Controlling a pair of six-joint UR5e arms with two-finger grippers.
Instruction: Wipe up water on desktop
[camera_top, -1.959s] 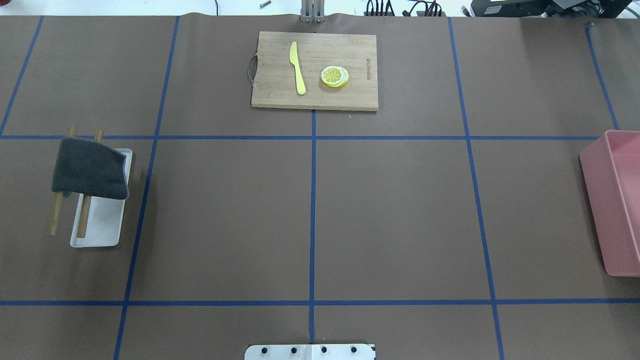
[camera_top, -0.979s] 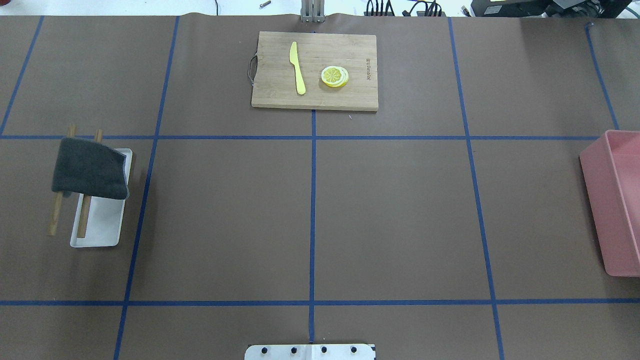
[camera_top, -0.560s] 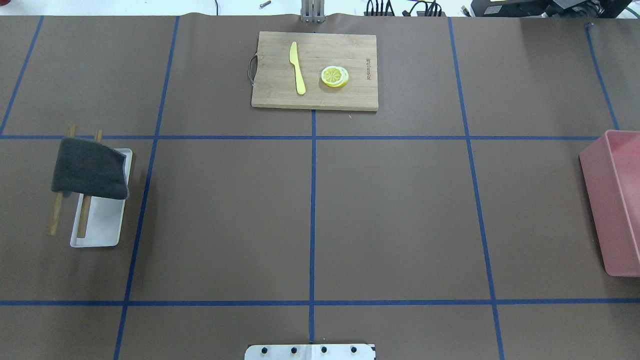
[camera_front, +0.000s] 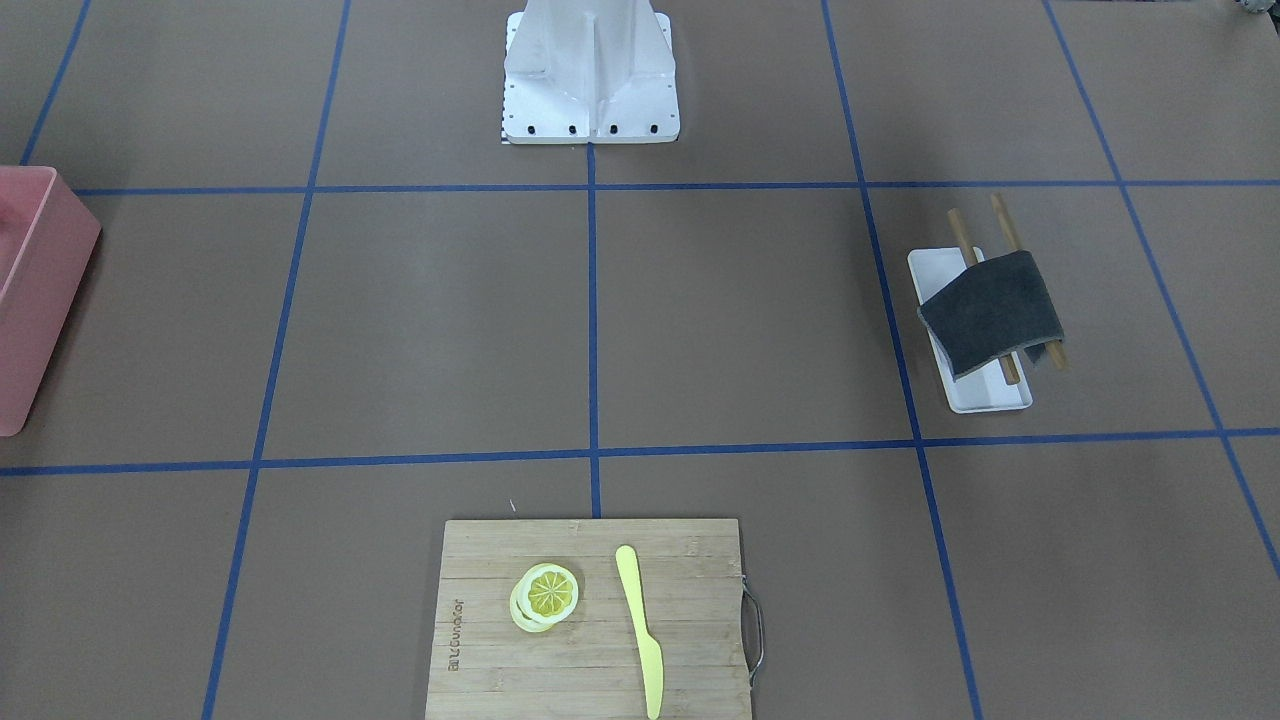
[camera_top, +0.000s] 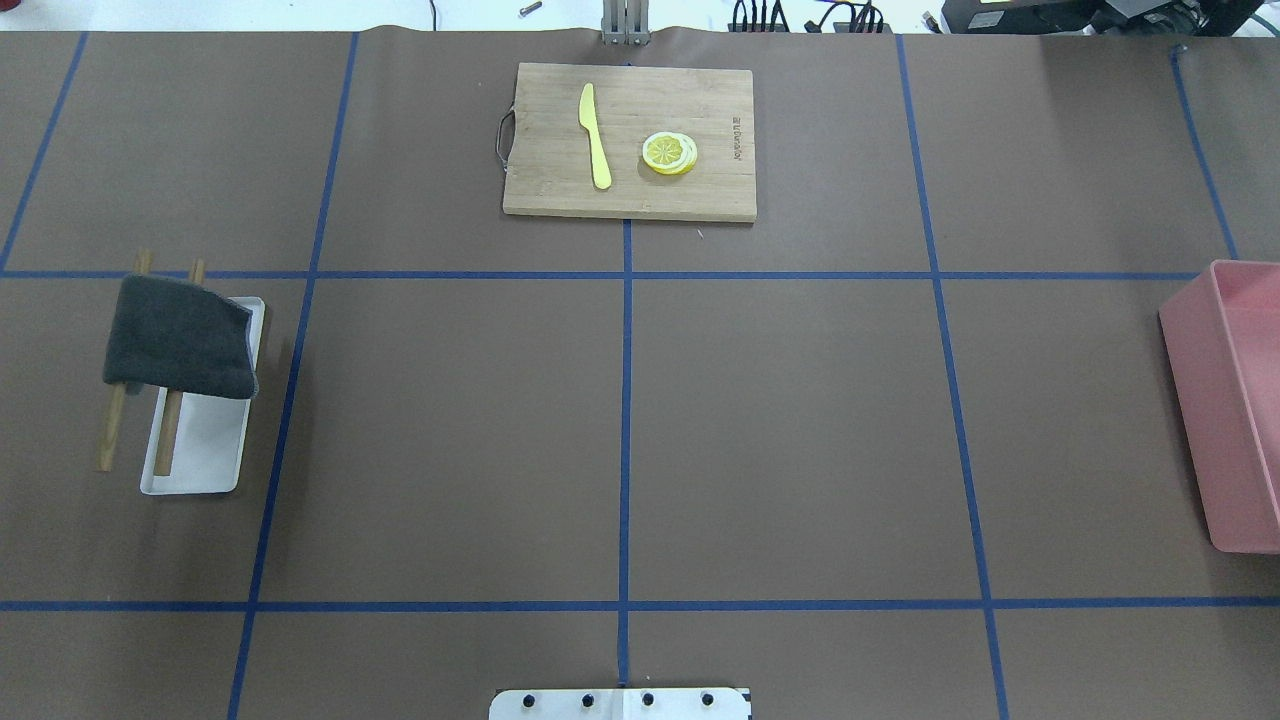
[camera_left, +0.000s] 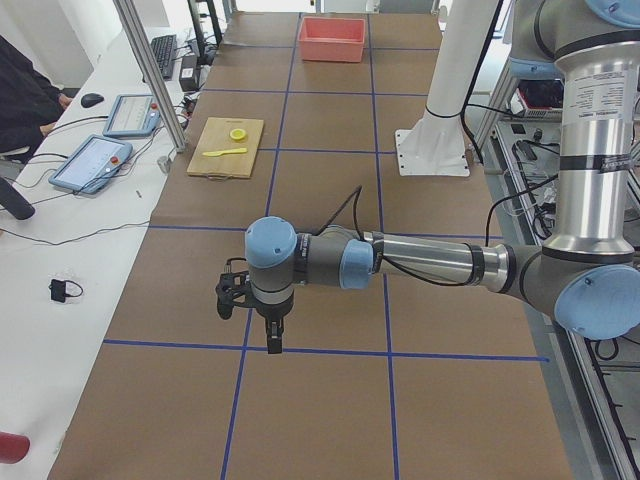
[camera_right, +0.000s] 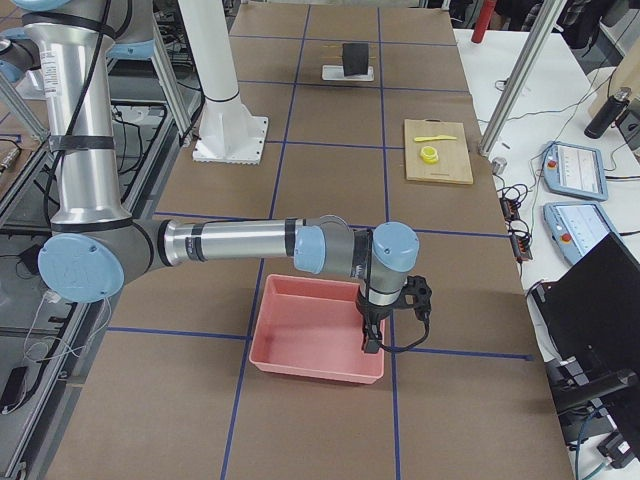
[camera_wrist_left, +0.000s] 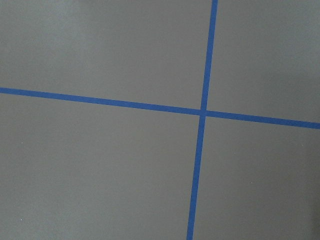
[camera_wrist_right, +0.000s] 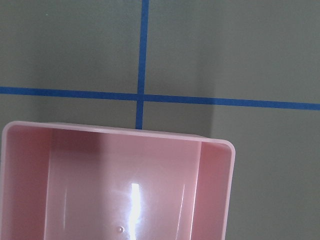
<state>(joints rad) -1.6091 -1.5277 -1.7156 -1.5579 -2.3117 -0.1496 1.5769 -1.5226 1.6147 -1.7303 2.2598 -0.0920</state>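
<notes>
The desktop (camera_top: 800, 430) is a matte brown surface with blue tape lines; I see no water on it. A dark grey cloth (camera_top: 178, 340) hangs over two wooden sticks above a white tray (camera_top: 200, 465) at the left, and it also shows in the front-facing view (camera_front: 992, 312). My left gripper (camera_left: 272, 343) shows only in the exterior left view, hanging over a tape crossing far from the cloth. My right gripper (camera_right: 369, 342) shows only in the exterior right view, over the pink bin (camera_right: 300, 340). I cannot tell whether either is open or shut.
A bamboo cutting board (camera_top: 630, 200) at the far middle holds a yellow knife (camera_top: 595, 135) and lemon slices (camera_top: 669, 153). The pink bin (camera_top: 1215, 420) stands at the right edge. The robot's base plate (camera_top: 620, 703) is at the near edge.
</notes>
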